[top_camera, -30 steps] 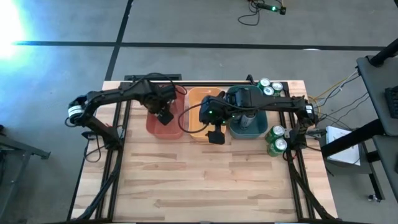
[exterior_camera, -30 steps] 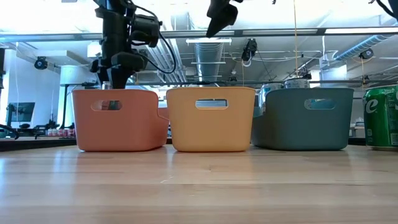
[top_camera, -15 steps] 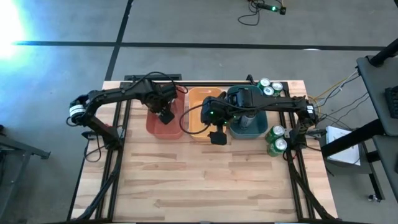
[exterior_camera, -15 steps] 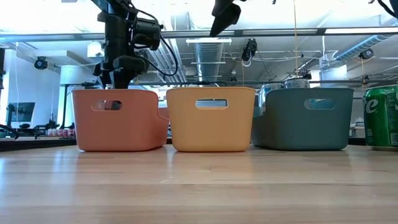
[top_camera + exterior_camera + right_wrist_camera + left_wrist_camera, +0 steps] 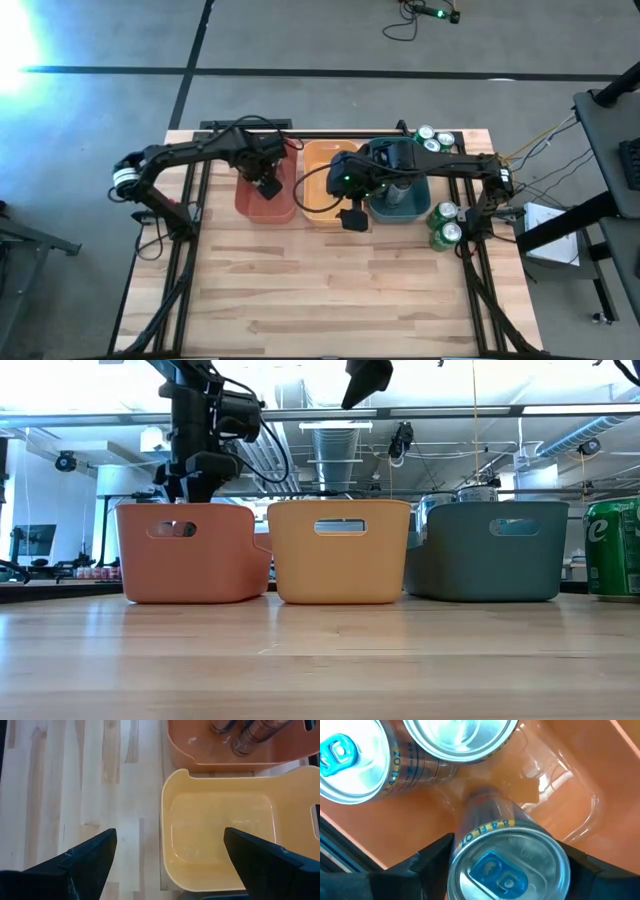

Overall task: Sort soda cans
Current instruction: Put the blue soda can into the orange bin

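Note:
A blue-and-silver soda can [image 5: 507,852] with a blue tab stands upright in the red bin [image 5: 250,200], between the fingers of my left gripper [image 5: 266,183], which reaches down into the bin. Two more such cans [image 5: 350,760] stand on the bin's floor beside it. My right gripper [image 5: 352,218] hangs open and empty above the near edge of the orange bin [image 5: 220,835], which holds nothing. One can [image 5: 398,190] stands in the teal bin [image 5: 415,205]. Green cans stand at the far right corner [image 5: 432,140] and at the right edge [image 5: 445,225]. My left gripper pinches the can between its two fingers [image 5: 432,860], on opposite sides of its wall just below the top rim [image 5: 462,840]. The fingers point down from above. The can is upright with its lower end at the bin's floor; whether it rests there I cannot tell.
The three bins stand side by side along the far half of the table: red, orange, teal from left to right. A green can [image 5: 612,548] shows at the right in the low view. The near half of the wooden table [image 5: 330,290] is bare.
My left gripper has shifted a little to the right and down over the red bin, still shut on the can. My right gripper has drifted slightly toward the right edge and upward, staying open.

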